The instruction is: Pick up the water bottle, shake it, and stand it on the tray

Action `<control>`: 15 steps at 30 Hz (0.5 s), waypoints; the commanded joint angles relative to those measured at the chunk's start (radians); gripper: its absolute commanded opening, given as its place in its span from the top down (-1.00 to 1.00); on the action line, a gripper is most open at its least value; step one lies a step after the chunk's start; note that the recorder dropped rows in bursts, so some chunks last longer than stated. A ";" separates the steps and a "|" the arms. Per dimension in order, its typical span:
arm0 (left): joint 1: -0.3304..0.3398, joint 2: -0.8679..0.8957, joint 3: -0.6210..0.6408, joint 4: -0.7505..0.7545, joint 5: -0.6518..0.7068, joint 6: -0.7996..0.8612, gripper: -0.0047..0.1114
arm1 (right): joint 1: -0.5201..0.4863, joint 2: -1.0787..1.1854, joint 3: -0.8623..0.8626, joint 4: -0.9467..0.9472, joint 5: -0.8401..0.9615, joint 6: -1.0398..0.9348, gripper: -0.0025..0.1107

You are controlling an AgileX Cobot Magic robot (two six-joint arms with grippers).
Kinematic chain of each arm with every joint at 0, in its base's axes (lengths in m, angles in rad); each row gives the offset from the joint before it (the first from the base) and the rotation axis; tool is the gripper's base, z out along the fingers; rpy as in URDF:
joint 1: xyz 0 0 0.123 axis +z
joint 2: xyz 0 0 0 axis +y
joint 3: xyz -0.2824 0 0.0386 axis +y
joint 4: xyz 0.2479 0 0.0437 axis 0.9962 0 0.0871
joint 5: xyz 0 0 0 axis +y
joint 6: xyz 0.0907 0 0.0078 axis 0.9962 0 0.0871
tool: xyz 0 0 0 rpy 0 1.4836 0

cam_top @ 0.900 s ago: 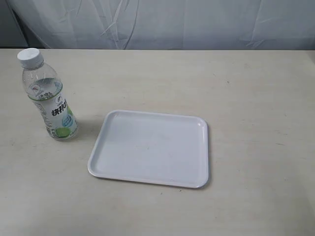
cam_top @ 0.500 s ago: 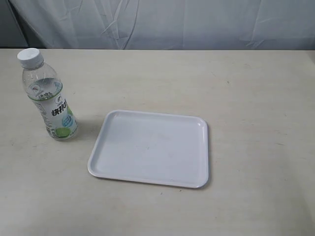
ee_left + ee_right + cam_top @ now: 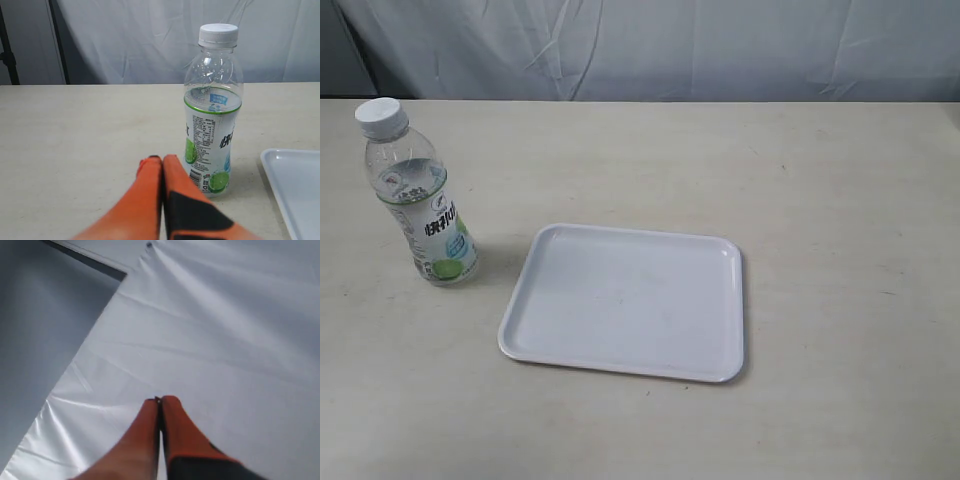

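Note:
The water bottle (image 3: 418,195) stands upright on the table at the left of the exterior view, just left of the white tray (image 3: 630,300). It is clear plastic with a white cap and a white, green and light-blue label. In the left wrist view the same water bottle (image 3: 212,107) rises a little beyond my left gripper (image 3: 162,159), whose orange fingers are pressed together with nothing between them. A corner of the tray (image 3: 295,187) shows beside the bottle. My right gripper (image 3: 160,401) is shut too and faces only the pale curtain. Neither gripper appears in the exterior view.
The beige table (image 3: 820,200) carries only the bottle and the tray. A white curtain (image 3: 670,45) hangs behind the far edge. A dark stand pole (image 3: 57,42) rises at the back in the left wrist view.

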 commanded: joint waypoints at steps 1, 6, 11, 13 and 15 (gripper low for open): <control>0.001 -0.004 0.003 0.000 -0.001 -0.002 0.91 | -0.003 -0.006 0.001 -0.123 0.400 0.223 0.89; 0.001 -0.004 0.003 0.000 -0.001 -0.002 0.91 | 0.031 0.002 -0.060 -0.388 0.392 0.253 0.89; 0.001 -0.004 0.003 0.000 -0.001 -0.002 0.91 | 0.052 0.371 -0.290 -0.873 0.213 0.253 0.97; 0.001 -0.004 0.003 0.000 -0.001 -0.002 0.91 | 0.053 0.580 -0.369 -1.049 0.026 0.259 0.97; 0.001 -0.004 0.003 0.000 -0.001 -0.002 0.91 | 0.053 0.815 -0.448 -1.231 -0.214 0.321 0.97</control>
